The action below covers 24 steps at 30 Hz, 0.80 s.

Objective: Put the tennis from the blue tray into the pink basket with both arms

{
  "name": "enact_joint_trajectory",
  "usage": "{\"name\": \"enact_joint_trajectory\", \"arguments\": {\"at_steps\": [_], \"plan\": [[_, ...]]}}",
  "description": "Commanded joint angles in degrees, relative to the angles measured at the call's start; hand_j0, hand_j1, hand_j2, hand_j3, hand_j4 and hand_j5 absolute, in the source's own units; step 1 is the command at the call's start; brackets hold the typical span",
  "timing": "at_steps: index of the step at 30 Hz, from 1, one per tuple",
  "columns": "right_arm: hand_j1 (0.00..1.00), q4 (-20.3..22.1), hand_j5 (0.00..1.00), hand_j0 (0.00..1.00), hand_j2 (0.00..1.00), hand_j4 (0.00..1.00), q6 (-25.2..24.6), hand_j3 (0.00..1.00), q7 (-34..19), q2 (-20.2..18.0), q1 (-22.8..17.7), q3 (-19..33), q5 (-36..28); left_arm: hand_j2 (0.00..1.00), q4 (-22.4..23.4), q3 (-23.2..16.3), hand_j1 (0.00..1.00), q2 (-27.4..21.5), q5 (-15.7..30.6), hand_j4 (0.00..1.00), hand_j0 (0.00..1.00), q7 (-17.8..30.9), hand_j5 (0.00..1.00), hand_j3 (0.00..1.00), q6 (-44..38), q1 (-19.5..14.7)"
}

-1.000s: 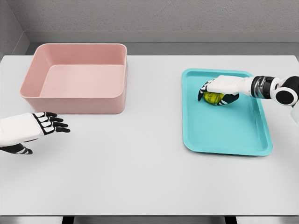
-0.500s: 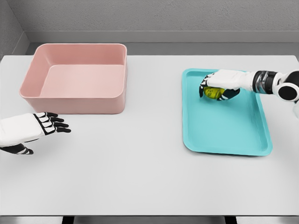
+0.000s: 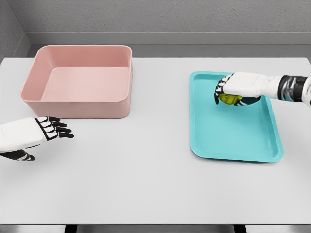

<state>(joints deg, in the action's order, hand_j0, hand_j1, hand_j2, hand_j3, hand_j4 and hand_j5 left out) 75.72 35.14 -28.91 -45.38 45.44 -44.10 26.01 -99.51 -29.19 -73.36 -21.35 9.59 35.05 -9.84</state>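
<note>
A yellow-green tennis ball shows under the palm of my right hand, whose black fingers are curled around it. The hand and ball are over the far part of the blue tray, and shadow on the tray beneath suggests the ball is off its surface. The pink basket stands at the back left of the table and nothing is in it. My left hand hovers low at the left edge, in front of the basket, fingers spread and holding nothing.
The white table stretches wide between basket and tray. A grey wall runs along its far edge.
My right hand, shut on the ball, has moved up and to the right over the tray's far end. The left hand has stayed where it was.
</note>
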Motion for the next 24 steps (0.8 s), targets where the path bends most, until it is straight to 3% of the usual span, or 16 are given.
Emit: {"name": "enact_joint_trajectory", "arguments": {"at_steps": [1, 16, 24], "plan": [[0.50, 3.38, 0.50, 0.50, 0.50, 0.50, -0.14, 0.50, 0.00, -1.64, 0.00, 0.41, -0.34, 1.00, 0.02, 0.01, 1.00, -0.12, 0.34, 1.00, 1.00, -0.01, 1.00, 1.00, -0.05, 0.00], [0.49, 17.71, 0.49, 0.49, 0.49, 0.49, -0.14, 0.49, -2.64, -4.45, -3.52, -0.11, 0.45, 1.00, 0.02, 0.01, 1.00, -0.03, 0.25, 1.00, 1.00, -0.01, 1.00, 1.00, -0.05, 0.00], [0.48, 21.40, 0.48, 0.48, 0.48, 0.48, -0.14, 0.48, -4.66, -0.23, -3.43, -0.55, 1.59, 1.00, 0.02, 0.01, 1.00, -0.03, 0.34, 1.00, 1.00, -0.01, 1.00, 1.00, -0.05, 0.00]]}}
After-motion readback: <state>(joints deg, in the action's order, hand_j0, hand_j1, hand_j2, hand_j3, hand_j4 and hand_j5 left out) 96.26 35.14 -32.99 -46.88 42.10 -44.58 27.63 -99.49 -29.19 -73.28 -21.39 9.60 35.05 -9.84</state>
